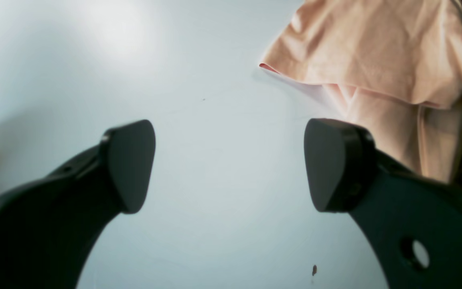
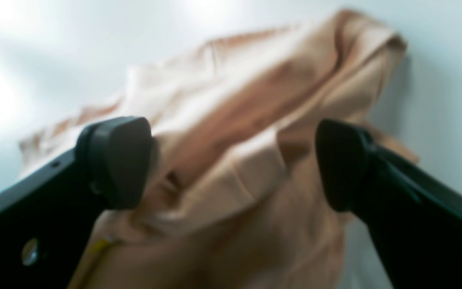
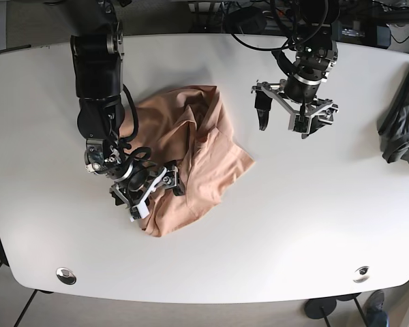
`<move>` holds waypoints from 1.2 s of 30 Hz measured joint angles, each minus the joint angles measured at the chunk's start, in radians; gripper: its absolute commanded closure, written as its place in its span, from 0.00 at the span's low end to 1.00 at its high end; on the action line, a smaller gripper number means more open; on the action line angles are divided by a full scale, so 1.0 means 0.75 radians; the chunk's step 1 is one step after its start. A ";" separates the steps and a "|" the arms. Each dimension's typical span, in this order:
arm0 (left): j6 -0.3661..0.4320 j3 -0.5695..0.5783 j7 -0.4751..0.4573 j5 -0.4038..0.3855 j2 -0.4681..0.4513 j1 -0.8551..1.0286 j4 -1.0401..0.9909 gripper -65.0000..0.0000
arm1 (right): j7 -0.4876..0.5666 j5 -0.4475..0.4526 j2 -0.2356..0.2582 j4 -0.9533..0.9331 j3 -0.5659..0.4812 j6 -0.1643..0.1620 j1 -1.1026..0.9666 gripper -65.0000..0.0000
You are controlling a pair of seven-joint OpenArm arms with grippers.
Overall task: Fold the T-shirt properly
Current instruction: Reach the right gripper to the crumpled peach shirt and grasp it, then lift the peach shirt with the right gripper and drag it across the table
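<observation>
Hard to make out: the right wrist view is blurring the T-shirt point(image 2: 235, 160), so its folds are not reading clearly; the arm is hiding part of the shirt's edge in the base view.
Cut off: a dark garment point(image 3: 402, 129) is running off the desk's far edge, well apart from the T-shirt.
T-shirt: the peach T-shirt point(image 3: 187, 153) is lying crumpled on the white desk point(image 3: 259, 238).
Right gripper: the right gripper point(image 3: 144, 184) is sitting over the T-shirt's lower edge, standing wide, gripping nothing.
Left gripper: the left gripper point(image 3: 296, 109) is hanging over bare desk beside the T-shirt, spread wide and holding nothing.
</observation>
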 measured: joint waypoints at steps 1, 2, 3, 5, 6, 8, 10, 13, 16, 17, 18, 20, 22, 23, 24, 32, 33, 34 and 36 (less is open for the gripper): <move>0.000 0.000 0.000 0.000 0.000 0.001 0.000 0.16 | 0.016 -0.001 0.012 -0.021 0.002 -0.003 -0.001 0.05; 0.000 0.000 0.000 0.000 0.000 0.001 0.000 0.16 | 0.034 -0.001 0.018 -0.037 0.002 -0.005 -0.002 0.09; 0.000 0.000 0.000 0.000 0.001 0.001 0.000 0.16 | 0.042 -0.002 0.023 -0.052 0.004 -0.005 -0.002 0.17; 0.000 0.000 0.000 0.000 0.000 0.000 0.000 0.16 | 0.058 -0.001 0.019 -0.078 0.005 0.000 -0.003 0.50; 0.000 0.000 0.000 0.000 0.000 0.000 0.000 0.16 | 0.061 0.004 0.013 -0.081 0.003 0.002 -0.011 0.65; 0.000 0.000 -0.001 0.000 0.000 -0.001 0.000 0.16 | 0.069 0.007 0.006 -0.073 0.002 0.009 -0.037 0.90; 0.000 0.000 0.000 0.000 0.001 -0.001 0.000 0.16 | 0.065 0.006 0.004 -0.032 0.002 0.004 -0.077 0.96; 0.000 0.000 0.000 0.000 0.000 -0.002 0.000 0.16 | -0.050 0.003 0.004 0.156 0.003 -0.006 -0.167 0.97; 0.000 0.001 0.000 0.000 0.001 -0.005 0.000 0.16 | -0.150 0.001 -0.023 0.402 0.005 -0.006 -0.301 0.97; -0.001 0.004 0.001 0.000 0.000 -0.009 0.000 0.16 | -0.200 0.000 -0.037 0.509 0.004 -0.005 -0.366 0.97; 0.000 0.004 0.001 0.000 0.001 -0.017 0.000 0.16 | -0.228 0.001 -0.045 0.573 0.002 -0.004 -0.405 0.97; 0.000 0.004 -0.001 0.000 0.000 -0.035 0.000 0.16 | -0.279 0.004 -0.065 0.696 0.001 -0.001 -0.495 0.97; -0.001 0.004 0.000 -0.001 0.001 -0.036 0.000 0.16 | -0.296 -0.001 -0.080 0.766 0.004 -0.005 -0.564 0.97; 0.000 0.011 0.001 0.001 -0.001 -0.033 0.000 0.16 | -0.294 0.001 -0.083 0.797 0.001 -0.005 -0.601 0.97; 0.002 0.030 0.001 0.001 -0.002 -0.034 0.000 0.16 | -0.296 0.000 -0.090 0.829 0.000 -0.005 -0.645 0.97; 0.000 0.049 0.000 0.000 -0.001 -0.034 0.000 0.16 | -0.315 0.000 -0.111 0.954 0.003 -0.005 -0.731 0.40; 0.001 0.049 0.000 0.000 0.000 -0.034 0.000 0.16 | -0.315 -0.001 -0.108 0.954 0.003 -0.005 -0.724 0.29; -0.001 0.049 0.000 0.000 0.000 -0.034 0.000 0.16 | -0.319 -0.001 -0.107 0.954 0.009 -0.002 -0.709 0.20; 0.000 0.049 0.000 0.000 0.000 -0.034 0.000 0.16 | -0.316 0.006 -0.115 0.954 0.082 0.008 -0.657 0.10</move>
